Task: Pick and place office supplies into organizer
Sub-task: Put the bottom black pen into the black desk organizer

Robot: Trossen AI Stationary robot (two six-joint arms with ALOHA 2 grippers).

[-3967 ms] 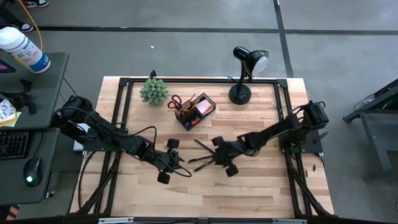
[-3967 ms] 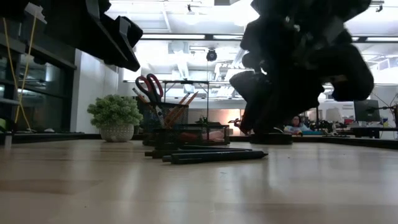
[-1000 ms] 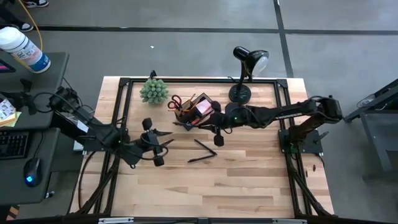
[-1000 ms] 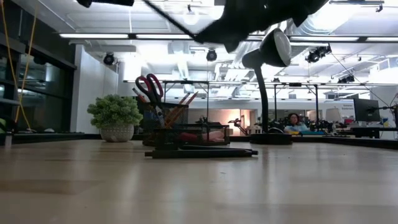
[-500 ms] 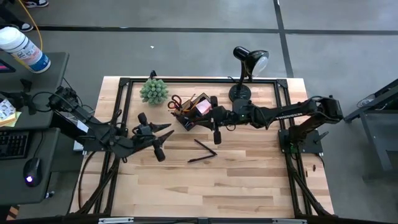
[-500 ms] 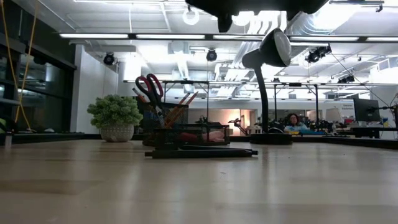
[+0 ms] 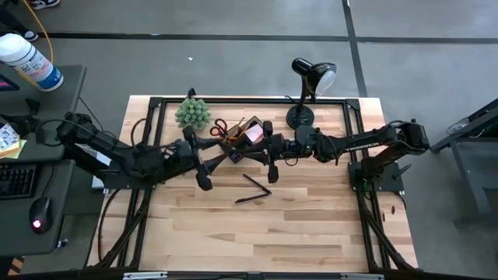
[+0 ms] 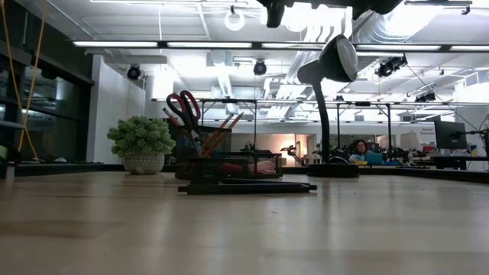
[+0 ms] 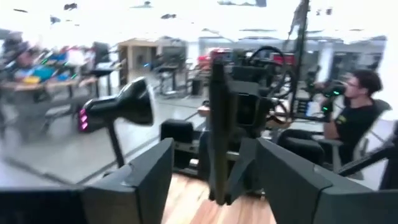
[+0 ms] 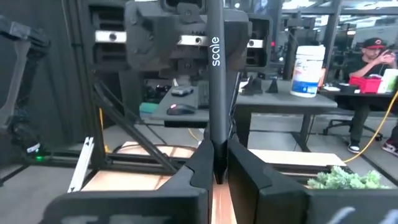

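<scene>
Above the far middle of the tabletop (image 7: 311, 225), the right pincer (image 7: 270, 152) grips a black pen (image 10: 214, 87) upright between closed fingers, just beside the black organizer (image 7: 243, 140), which already holds red-handled scissors (image 8: 182, 105) and orange pencils (image 8: 224, 126). From the other side the left pincer (image 7: 204, 155) reaches in near the organizer, fingers spread wide and empty, the right arm's pen showing between them. Two more black pens (image 7: 254, 190) lie on the wood nearer the front. A desk lamp (image 7: 310, 84) and a small green plant (image 7: 192, 113) stand at the back edge. Doing this step well likely means bringing the left pincer's open fingers around the raised pen and closing them on it before the right pincer lets go
</scene>
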